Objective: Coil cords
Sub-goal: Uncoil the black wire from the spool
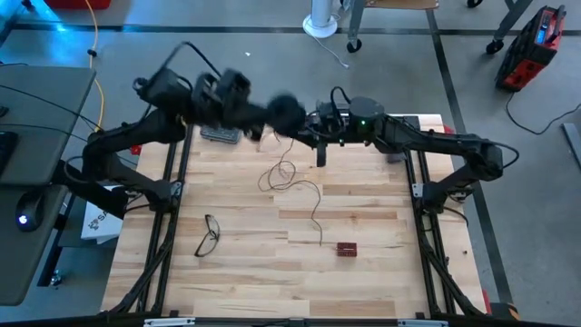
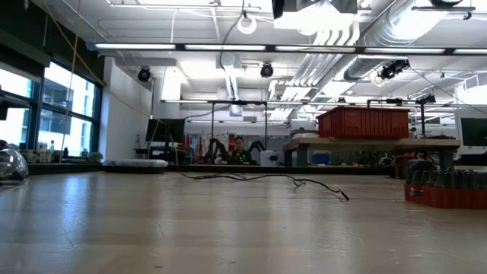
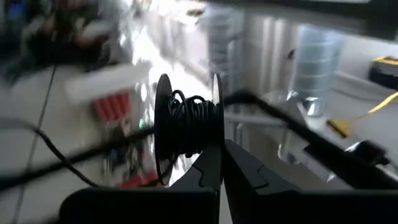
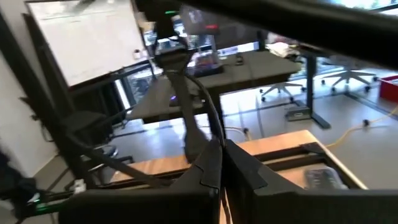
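Left end effector grips the reel, its wire trailing on the table.

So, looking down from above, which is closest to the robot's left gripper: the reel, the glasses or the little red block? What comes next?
From the left gripper, shut:
1. Reel, in its fingers at the table's far edge.
2. Glasses, near left.
3. Red block, near right. These two are nearly tied.

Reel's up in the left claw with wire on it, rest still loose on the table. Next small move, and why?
Probably turn the reel another wrap. The left claw is shut on it with several turns wound, yet much thin wire lies slack on the table. The right claw, shut near the wire's upper end, looks placed to guide it.
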